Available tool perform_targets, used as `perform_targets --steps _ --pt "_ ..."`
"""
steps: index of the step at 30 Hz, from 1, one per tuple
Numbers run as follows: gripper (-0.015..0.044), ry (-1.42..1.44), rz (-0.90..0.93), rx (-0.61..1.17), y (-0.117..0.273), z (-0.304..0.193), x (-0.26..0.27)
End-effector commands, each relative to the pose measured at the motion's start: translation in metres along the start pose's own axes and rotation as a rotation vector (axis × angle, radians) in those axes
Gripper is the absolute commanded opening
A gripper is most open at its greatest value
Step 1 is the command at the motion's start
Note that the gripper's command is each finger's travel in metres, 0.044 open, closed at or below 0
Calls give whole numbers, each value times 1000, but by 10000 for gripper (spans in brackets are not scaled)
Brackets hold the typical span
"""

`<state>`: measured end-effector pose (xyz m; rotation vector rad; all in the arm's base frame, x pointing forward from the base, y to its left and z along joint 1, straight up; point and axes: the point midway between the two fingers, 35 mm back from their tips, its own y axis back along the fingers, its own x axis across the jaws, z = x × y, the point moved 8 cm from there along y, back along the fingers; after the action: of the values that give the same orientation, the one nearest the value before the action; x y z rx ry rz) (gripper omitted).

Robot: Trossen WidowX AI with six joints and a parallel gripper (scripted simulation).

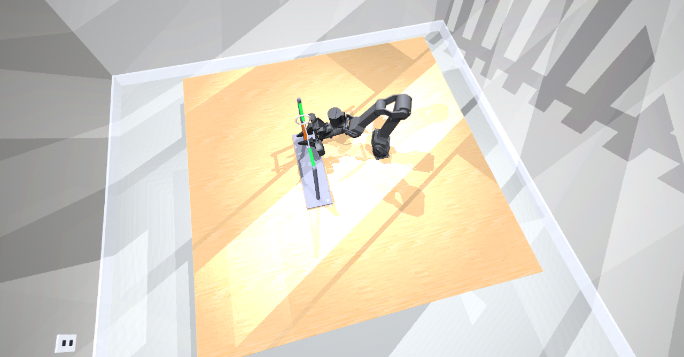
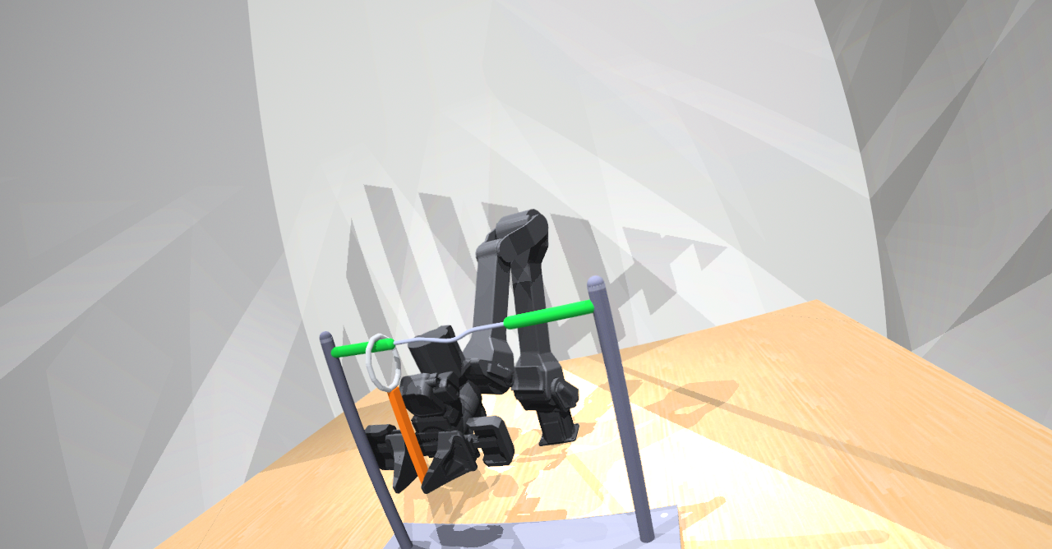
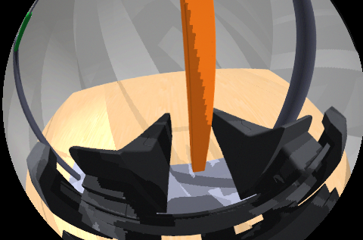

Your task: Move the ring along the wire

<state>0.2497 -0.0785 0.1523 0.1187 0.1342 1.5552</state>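
Note:
The pale ring [image 2: 369, 366] hangs around the green part [image 2: 349, 350] [image 1: 301, 108] beside the left post [image 2: 360, 443] in the exterior view. Its orange handle [image 1: 304, 132] [image 2: 408, 434] [image 3: 200, 62] slants down. My gripper [image 2: 412, 488] [image 3: 190, 115] is partly open, its fingers on either side of the handle's lower part. In the wrist view a gap shows at the left finger; the right finger looks very near the handle, and contact is unclear. The thin grey wire [image 2: 482, 326] runs to the other green part [image 2: 551, 315] [image 1: 311, 156] [image 3: 23, 32].
The other post [image 2: 621, 406] [image 1: 316, 183] stands at the right in the exterior view. Both posts rise from a pale base plate [image 2: 544, 534] on the wooden table [image 1: 382, 269]. The near post [image 3: 304, 43] rises close on the right in the wrist view.

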Motion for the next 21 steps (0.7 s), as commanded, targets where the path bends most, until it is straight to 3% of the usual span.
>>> perform_targets --steps 1,10,21 --pt "160 -5 -4 -3 0 1 0" --pt "160 -5 -4 -3 0 1 0" --pt "-129 0 0 0 0 0 0"
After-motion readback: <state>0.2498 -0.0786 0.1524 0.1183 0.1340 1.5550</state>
